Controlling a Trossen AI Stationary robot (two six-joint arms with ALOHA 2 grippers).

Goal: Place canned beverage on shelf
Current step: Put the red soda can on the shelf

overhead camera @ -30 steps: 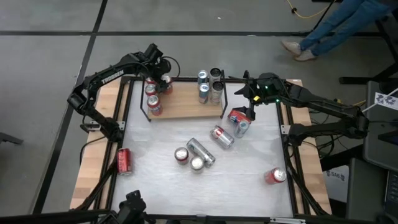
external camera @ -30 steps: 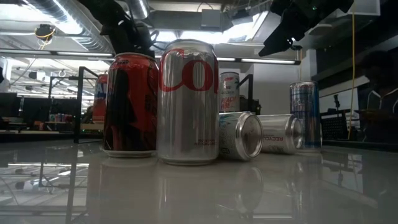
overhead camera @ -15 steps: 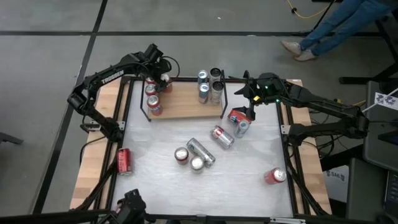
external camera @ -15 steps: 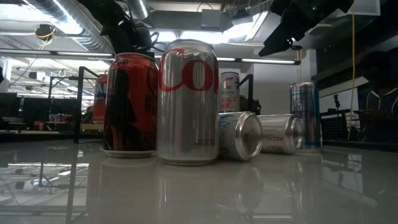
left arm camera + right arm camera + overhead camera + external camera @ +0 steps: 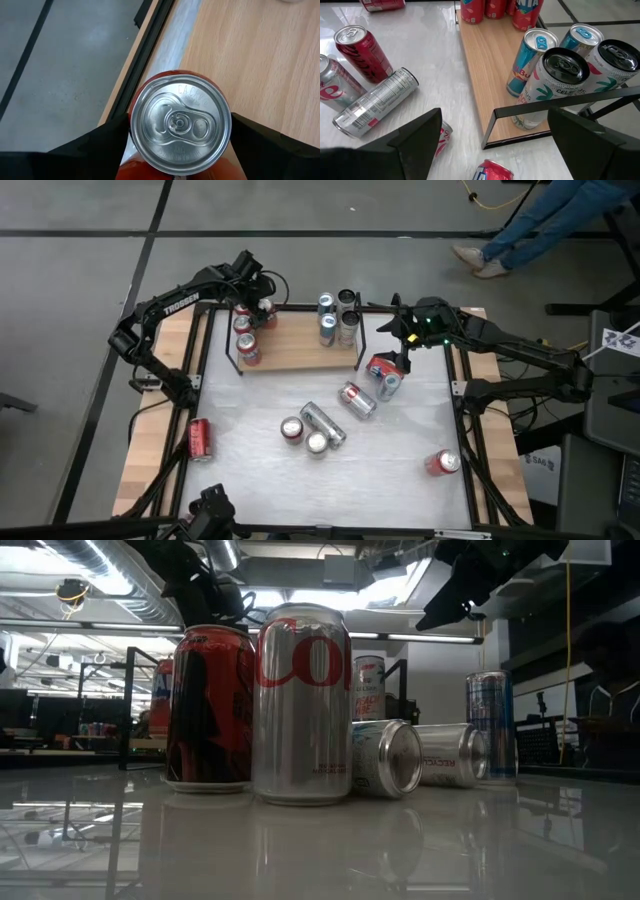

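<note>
Shelf point(image 5: 295, 350) lies at the far side of the surface point(image 5: 400, 450), its black rails framing a wooden board. Left hand point(image 5: 262, 307) sits at the shelf's far-left corner, fingers point(image 5: 90, 150) spread wide on either side of an upright red can point(image 5: 180, 122) that stands on the board's left edge; the fingers do not appear to press the can. Three more red cans point(image 5: 247, 345) stand near it on the shelf, and four slim cans point(image 5: 555, 80) stand at the shelf's right end. Right hand point(image 5: 400, 340) hangs just right of the shelf, fingers wide, holding nothing. Loose cans point(image 5: 320, 425) lie across the surface.
</note>
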